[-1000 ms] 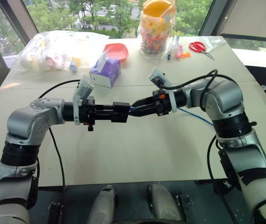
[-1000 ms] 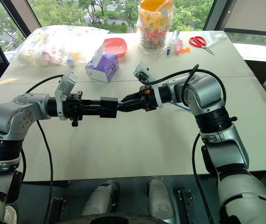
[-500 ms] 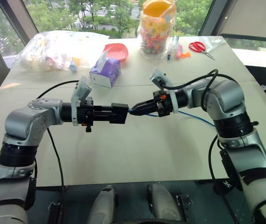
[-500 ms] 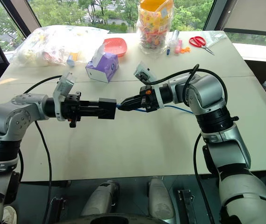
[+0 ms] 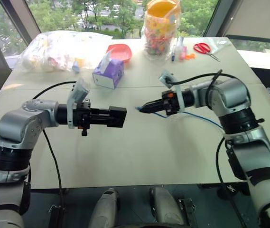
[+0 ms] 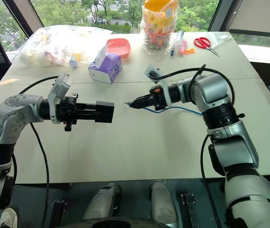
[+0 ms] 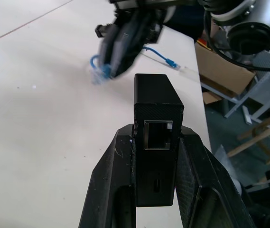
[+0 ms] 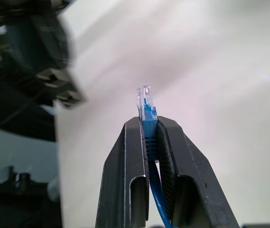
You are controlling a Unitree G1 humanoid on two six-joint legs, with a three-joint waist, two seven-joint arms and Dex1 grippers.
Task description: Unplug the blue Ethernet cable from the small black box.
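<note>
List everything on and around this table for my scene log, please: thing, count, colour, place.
small black box: 1, black, held above the table in the left gripper, its port empty
blue Ethernet cable: 1, blue, plug end held in the right gripper, the rest trailing over the table toward the robot's right
table: 1, pale beige
tissue box: 1, purple, far side of the table, left of centre
red bowl: 1, red, behind the tissue box
plastic bag: 1, clear, with mixed items, far left
candy jar: 1, clear with an orange lid, far centre
scissors: 1, red handles, far right
left gripper: 1, black, shut on the box
right gripper: 1, black, shut on the cable's plug
</note>
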